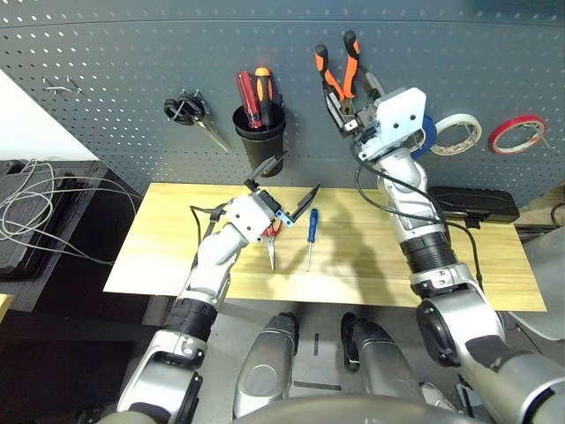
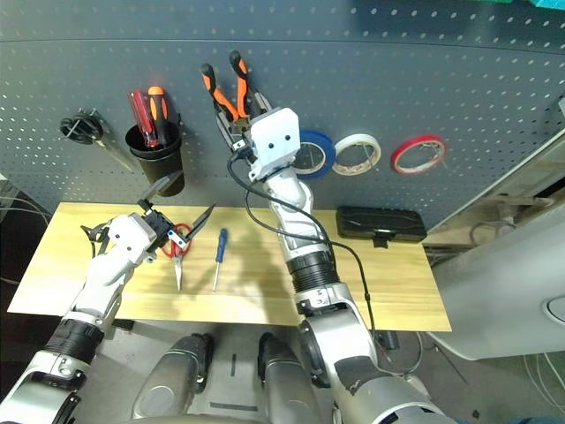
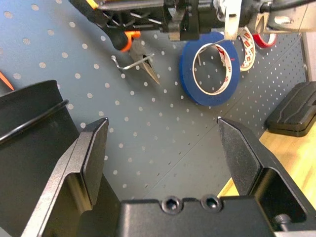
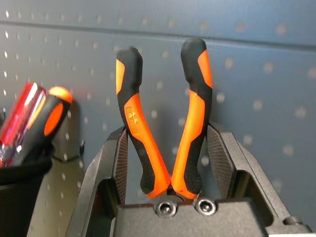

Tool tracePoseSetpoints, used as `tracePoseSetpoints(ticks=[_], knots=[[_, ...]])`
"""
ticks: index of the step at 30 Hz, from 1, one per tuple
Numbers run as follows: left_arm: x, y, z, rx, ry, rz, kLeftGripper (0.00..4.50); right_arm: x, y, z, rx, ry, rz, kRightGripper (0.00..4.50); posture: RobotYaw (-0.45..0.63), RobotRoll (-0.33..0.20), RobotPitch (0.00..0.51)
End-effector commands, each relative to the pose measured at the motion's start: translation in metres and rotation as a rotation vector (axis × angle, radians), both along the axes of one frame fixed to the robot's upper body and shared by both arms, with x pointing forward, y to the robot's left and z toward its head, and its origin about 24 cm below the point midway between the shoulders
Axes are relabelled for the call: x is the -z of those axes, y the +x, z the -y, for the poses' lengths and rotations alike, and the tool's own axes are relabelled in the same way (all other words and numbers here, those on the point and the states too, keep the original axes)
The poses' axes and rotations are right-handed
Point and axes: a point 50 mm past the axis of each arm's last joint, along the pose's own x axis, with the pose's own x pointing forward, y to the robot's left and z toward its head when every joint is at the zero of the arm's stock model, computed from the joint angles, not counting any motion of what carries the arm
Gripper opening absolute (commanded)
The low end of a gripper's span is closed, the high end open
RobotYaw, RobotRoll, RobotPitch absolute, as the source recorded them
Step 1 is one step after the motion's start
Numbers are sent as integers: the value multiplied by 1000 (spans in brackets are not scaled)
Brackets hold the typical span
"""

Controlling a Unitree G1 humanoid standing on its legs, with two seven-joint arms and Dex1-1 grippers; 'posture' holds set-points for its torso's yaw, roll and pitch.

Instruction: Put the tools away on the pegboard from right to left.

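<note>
Right claw (image 4: 170, 163) released our needle-nose pliers (image 4: 165, 118) against pegboard (image 1: 106, 79) | left claw (image 1: 284, 190) released above tabletop (image 1: 371, 265) | screwdriver (image 1: 311, 237) lay flat

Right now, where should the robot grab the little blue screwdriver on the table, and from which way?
Grip the blue handle of the screwdriver, the thickest part. It lies flat on the table with the handle toward the pegboard, so coming straight down from above looks best, fingers closing across it. The open left pincer hovers nearby; the scissors lie close beside.

Workshop bench: wall pegboard (image 1: 106, 53) hung with tools, wooden worktop (image 1: 371, 265) below.
</note>
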Motion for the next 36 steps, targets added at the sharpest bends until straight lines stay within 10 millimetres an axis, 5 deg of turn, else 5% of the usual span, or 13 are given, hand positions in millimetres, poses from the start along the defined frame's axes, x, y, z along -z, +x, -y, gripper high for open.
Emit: tracePoseSetpoints(ticks=[1,4,14,25,36], knots=[[6,-3,2,21,27,-38,4500,4,-6,3,-5,4,-3,3585,182,0,210],[9,-3,3,31,37,-64,4500,8,-14,12,-3,9,-3,4481,184,0,212],[27,-7,4,47,75,-177,4500,58,-57,61,75,-81,-226,4481,161,0,215],[61,-1,13,59,175,-454,4500,119,-63,63,12,-167,-654,4481,146,0,211],[97,14,10,-120,216,-713,4500,171,-74,87,41,-298,-964,4481,158,0,208]])
